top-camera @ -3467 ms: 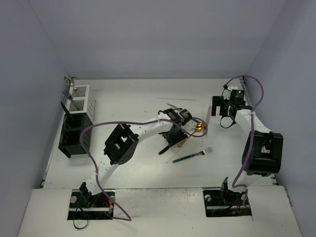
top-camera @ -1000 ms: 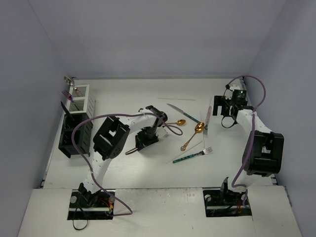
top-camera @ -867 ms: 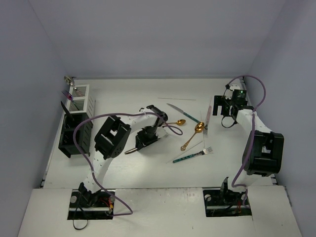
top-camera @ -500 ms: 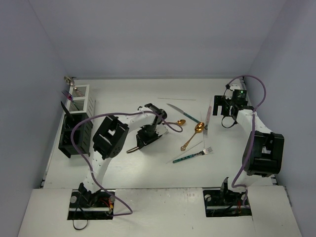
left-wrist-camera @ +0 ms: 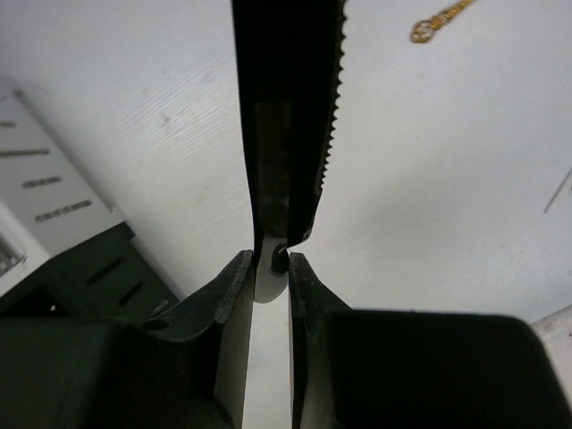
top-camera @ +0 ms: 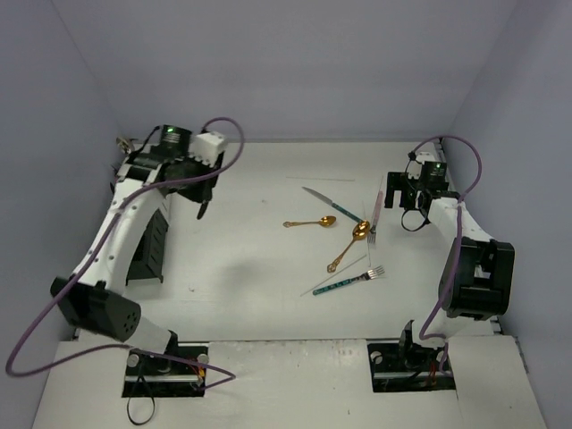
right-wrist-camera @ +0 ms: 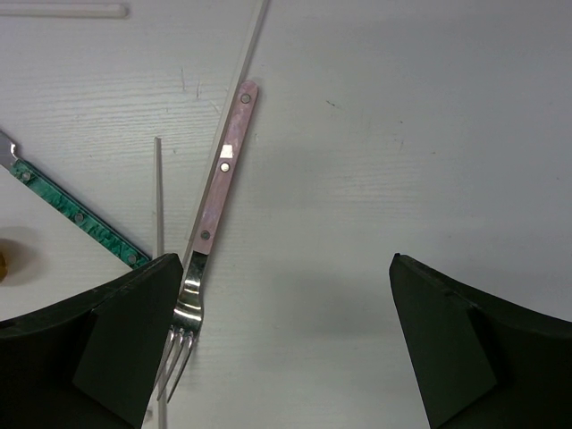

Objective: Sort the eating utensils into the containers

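Left gripper (left-wrist-camera: 271, 261): clenched on a black serrated knife (left-wrist-camera: 288, 107), held just right of the containers (top-camera: 147, 250) at the far left edge.
Right gripper (right-wrist-camera: 286, 295): fingers spread wide above the pink-handled fork (right-wrist-camera: 219, 183), far right.
Open room: bare table (top-camera: 241, 268) between the containers and the gold spoons (top-camera: 350, 239) at centre.

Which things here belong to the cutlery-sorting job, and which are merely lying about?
Belong to the job: black knife held in the left pincer; gold spoons; pink-handled fork; teal-handled fork; teal-handled knife; black bins.

Just lying about: purple cables; arm bases.
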### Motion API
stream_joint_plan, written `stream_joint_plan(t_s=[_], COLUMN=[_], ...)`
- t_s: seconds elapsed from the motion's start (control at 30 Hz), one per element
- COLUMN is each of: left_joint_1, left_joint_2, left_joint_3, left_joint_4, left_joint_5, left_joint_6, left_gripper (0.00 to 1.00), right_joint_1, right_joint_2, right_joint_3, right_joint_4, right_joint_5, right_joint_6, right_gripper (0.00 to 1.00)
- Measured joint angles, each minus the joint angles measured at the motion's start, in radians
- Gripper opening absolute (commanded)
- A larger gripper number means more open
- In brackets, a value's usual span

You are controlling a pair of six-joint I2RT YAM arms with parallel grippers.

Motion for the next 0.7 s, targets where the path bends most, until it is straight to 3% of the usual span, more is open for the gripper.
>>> stream_joint_plan(t_s=[0.37,0.7], left_joint_1=[0.591,0.824], left_joint_2=[-0.376,-0.389], left_joint_3=[-0.308,-0.521], left_joint_4=[0.182,0.439], left_joint_5=[0.233,0.365], left_joint_6=[-0.025,-0.054], left_gripper=[0.0,0.0], right_joint_1=[0.0,0.0], right_joint_2=[0.0,0.0], right_joint_3=[0.0,0.0], right_joint_4=[0.0,0.0], right_joint_5=[-0.016,-0.023], right_joint_6=[0.004,0.008], right_gripper=[1.0,1.0])
